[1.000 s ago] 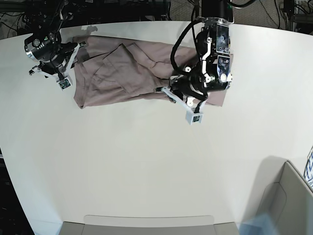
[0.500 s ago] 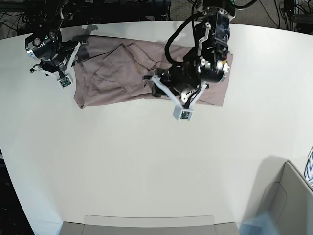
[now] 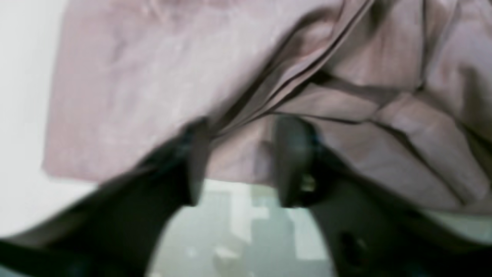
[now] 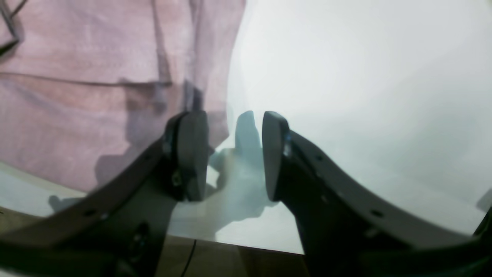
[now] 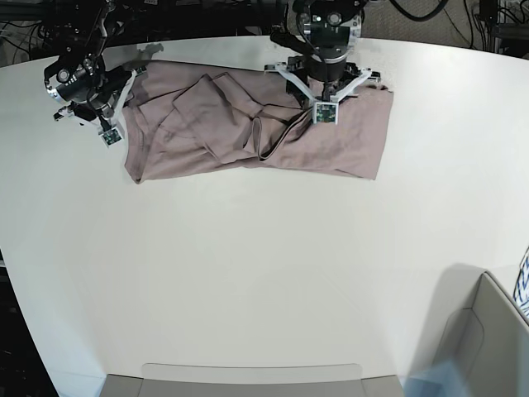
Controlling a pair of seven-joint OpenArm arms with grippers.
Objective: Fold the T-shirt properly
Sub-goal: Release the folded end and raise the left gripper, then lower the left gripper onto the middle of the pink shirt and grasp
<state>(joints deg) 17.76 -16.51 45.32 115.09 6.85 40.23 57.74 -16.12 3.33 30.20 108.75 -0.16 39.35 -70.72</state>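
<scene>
Garment: dusty pink-mauve short-sleeved T-shirt (image 5: 331, 145) of thin wrinkly fabric lies spread sideways along the far part of the white table (image 5: 264, 273), partly folded over itself.
Folds: the end toward the base view's right lies flat and smooth; the middle and the other end are bunched, with raised creases and overlapping flaps.
Left gripper: black two-fingered left gripper (image 3: 238, 154) sits over the far middle edge of the T-shirt, by the central creases. Its jaws stand apart with wrinkled cloth visible between and beyond them; the wrist view is blurred and I cannot tell whether the fingers (image 3: 294, 157) touch the fabric.
Left gripper, base view: the arm (image 5: 324, 50) reaches in from the far side, its white-framed head over the shirt's upper edge.
Right gripper: black two-fingered right gripper (image 4: 230, 154) hangs at the shirt's other end, partly open and holding nothing. One finger (image 4: 190, 154) overlaps the cloth's edge in view; the other is over bare table.
Right gripper, base view: its arm (image 5: 87, 83) is just beside that end of the shirt.
</scene>
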